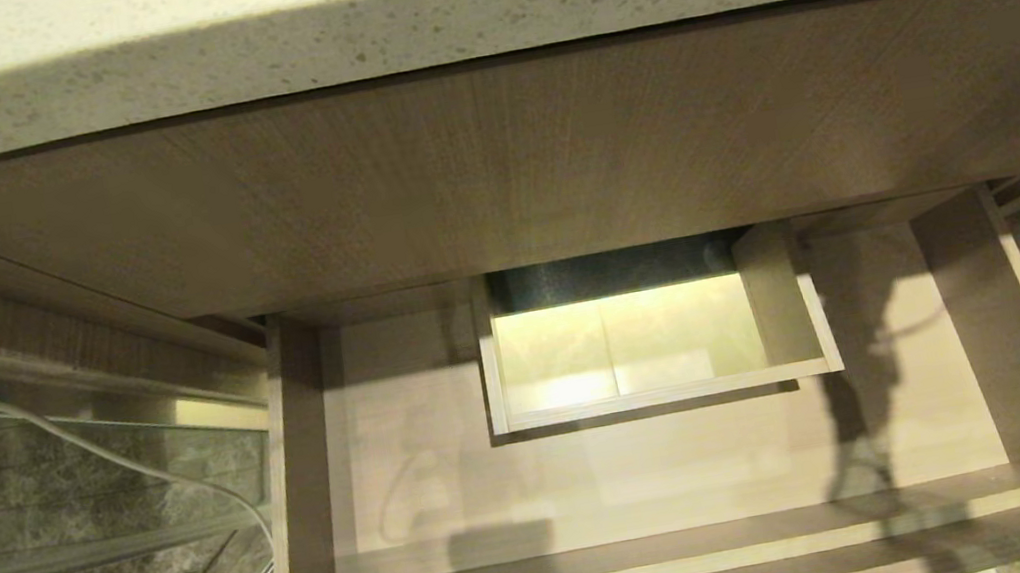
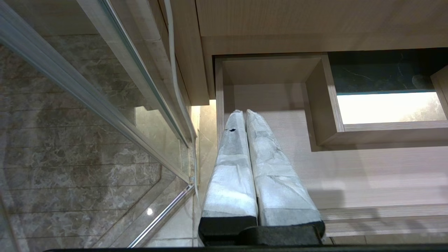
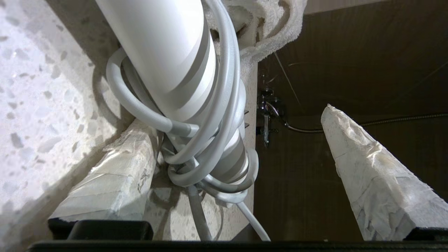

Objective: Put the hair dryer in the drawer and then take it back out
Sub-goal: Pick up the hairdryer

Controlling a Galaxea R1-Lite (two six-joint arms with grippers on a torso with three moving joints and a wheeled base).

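The drawer [image 1: 611, 554] stands pulled open below the counter in the head view, and nothing lies inside it. The white hair dryer [image 3: 168, 59], its cord [image 3: 196, 168] wound round the handle, lies on the speckled countertop [image 3: 35, 105] close to the edge. My right gripper [image 3: 234, 117] is open around it. One taped finger [image 3: 119, 175] lies beside the handle and the other finger [image 3: 367, 175] stands well apart over the dark space off the edge. My left gripper [image 2: 244, 112] is shut and empty, hanging over the drawer's [image 2: 367, 175] left part. Neither gripper shows in the head view.
A boxed cutout [image 1: 658, 396] sits at the middle of the drawer's back. A white towel [image 3: 273, 24] lies just past the dryer. A glass panel [image 1: 43, 478] and a white cable [image 1: 36, 428] stand left of the drawer. A metal valve and hose [image 3: 266, 115] hang below the counter.
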